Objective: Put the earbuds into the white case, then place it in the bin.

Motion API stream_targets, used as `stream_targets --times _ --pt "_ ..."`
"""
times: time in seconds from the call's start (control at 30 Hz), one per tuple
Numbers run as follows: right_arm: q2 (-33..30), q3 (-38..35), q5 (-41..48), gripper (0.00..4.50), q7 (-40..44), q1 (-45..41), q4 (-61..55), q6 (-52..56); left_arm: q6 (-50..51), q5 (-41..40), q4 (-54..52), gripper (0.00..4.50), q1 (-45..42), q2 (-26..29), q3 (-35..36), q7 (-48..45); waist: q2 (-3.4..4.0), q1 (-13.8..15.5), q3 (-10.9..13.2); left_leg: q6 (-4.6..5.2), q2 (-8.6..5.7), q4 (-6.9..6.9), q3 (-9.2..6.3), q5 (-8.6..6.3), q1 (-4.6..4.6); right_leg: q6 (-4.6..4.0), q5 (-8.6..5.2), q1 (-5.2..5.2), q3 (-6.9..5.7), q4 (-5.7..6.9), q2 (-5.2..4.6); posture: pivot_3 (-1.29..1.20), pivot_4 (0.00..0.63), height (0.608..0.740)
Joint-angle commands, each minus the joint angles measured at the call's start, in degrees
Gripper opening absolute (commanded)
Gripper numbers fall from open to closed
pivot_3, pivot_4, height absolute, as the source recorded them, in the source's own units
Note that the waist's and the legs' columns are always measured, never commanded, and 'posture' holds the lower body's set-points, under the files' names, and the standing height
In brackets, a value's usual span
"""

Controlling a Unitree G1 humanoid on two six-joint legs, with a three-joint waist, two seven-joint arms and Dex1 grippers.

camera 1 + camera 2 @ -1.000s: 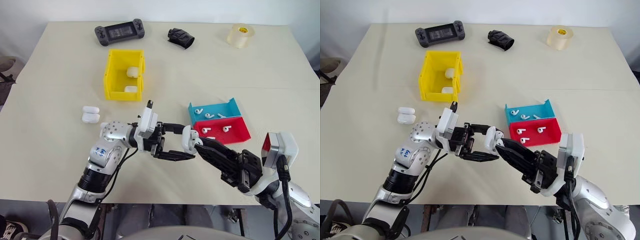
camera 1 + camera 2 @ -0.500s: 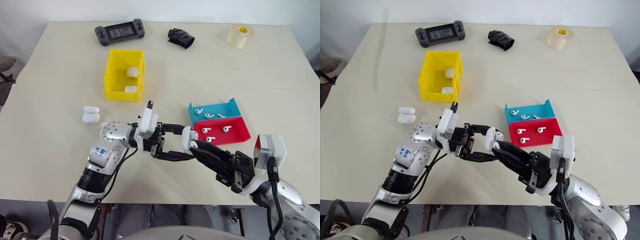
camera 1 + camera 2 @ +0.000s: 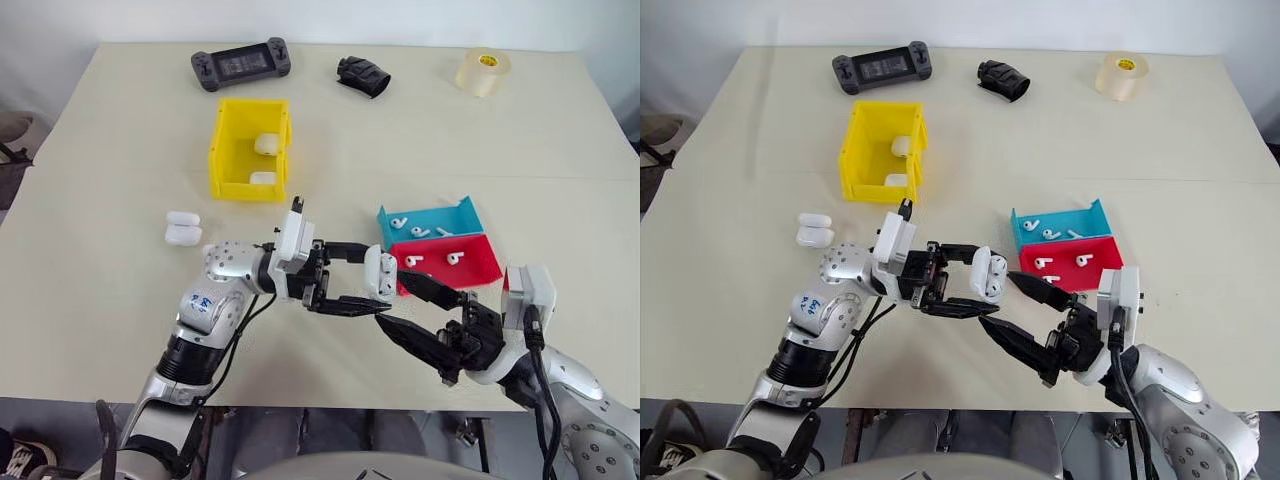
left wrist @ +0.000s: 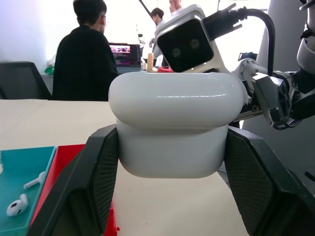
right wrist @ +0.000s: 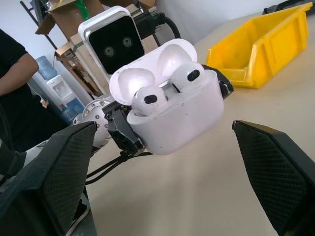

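The left hand [image 3: 352,278] clamps the white case [image 5: 172,110] above the near tabletop [image 3: 120,190], lid open, two earbuds [image 5: 147,98] seated inside. The right hand [image 3: 415,312] gapes wide just beside it. The yellow bin [image 3: 232,178] sits farther left.

No legible text or labels.

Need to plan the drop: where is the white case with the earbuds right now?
In the head views the white case is held above the table by the left gripper, lid open, just left of the red tray and before the open right gripper.
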Motion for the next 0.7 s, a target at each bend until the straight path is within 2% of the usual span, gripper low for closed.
stream_targets --times 0.03,0.13,0.17,0.27,0.37,0.53,0.6,0.7 --pt "-3.56 -7.43 -0.03 4.45 1.45 3.27 0.41 -0.43 -1.9 0.34 -1.47 2.81 -0.74 0.29 0.08 0.08 0.0 0.19 0.0 0.0 0.0 0.0 0.0 0.0 0.0 0.0 0.0 0.0 0.0 -0.01 0.0 0.0 0.15 0.74" --pt "-6.85 -11.95 -0.77 4.45 2.48 4.58 2.38 0.25 -2.46 2.49 -0.99 2.81 -0.88 1.67 -0.68 0.24 0.0 0.57 0.0 0.01 -0.02 0.02 0.01 0.0 0.0 0.0 0.0 0.04 -0.01 -0.04 0.0 0.0 0.15 0.74" --pt "-7.52 -13.83 -0.38 4.28 2.47 4.01 3.17 -0.07 -2.6 3.98 -0.69 2.81 -1.21 2.84 -1.42 -0.08 0.0 0.59 0.0 0.02 -0.02 0.02 0.05 0.0 0.0 0.01 0.0 0.04 -0.01 -0.04 0.0 0.0 0.15 0.74" --pt "-10.35 -17.15 2.27 3.49 3.49 2.05 3.67 0.98 -4.76 9.74 1.06 2.81 -2.53 6.44 -3.67 -0.53 0.0 0.62 0.0 0.02 0.03 0.01 0.15 0.0 0.0 0.01 0.0 0.06 -0.04 -0.05 0.0 0.0 0.15 0.74" --pt "-13.31 -17.14 3.02 2.5 3.82 -1.06 3.2 2.4 -6.77 17.41 2.61 2.81 -4.83 10.61 -7.07 0.1 -0.01 0.6 0.0 0.02 0.03 0.01 0.17 0.0 0.01 0.01 0.01 0.06 -0.06 -0.1 0.0 0.0 0.15 0.74" --pt "-16.66 -11.69 5.91 0.74 0.44 -9.82 0.26 6.5 -4.13 24.59 0.42 2.81 -8.59 13.34 -10.0 2.97 -0.02 0.89 0.01 0.02 0.04 0.01 0.15 0.0 -0.06 0.01 0.01 0.04 -0.08 -0.1 -0.01 0.0 0.15 0.74" --pt "-16.57 -6.33 3.36 0.05 -2.35 -13.89 -0.94 8.28 -1.45 25.06 -1.22 2.81 -9.29 12.98 -10.43 3.88 -0.04 1.01 0.02 0.02 0.04 0.0 0.09 0.0 -0.07 0.01 0.01 0.04 -0.09 -0.11 -0.01 0.0 0.15 0.74" --pt "-15.03 -0.02 0.73 0.02 -6.27 -18.46 -1.44 10.36 0.63 25.35 -2.63 2.81 -9.83 12.47 -10.92 4.25 -0.07 1.0 0.04 0.02 0.04 0.01 0.09 0.0 -0.11 0.02 0.01 0.01 -0.09 -0.09 -0.01 0.0 0.15 0.74"
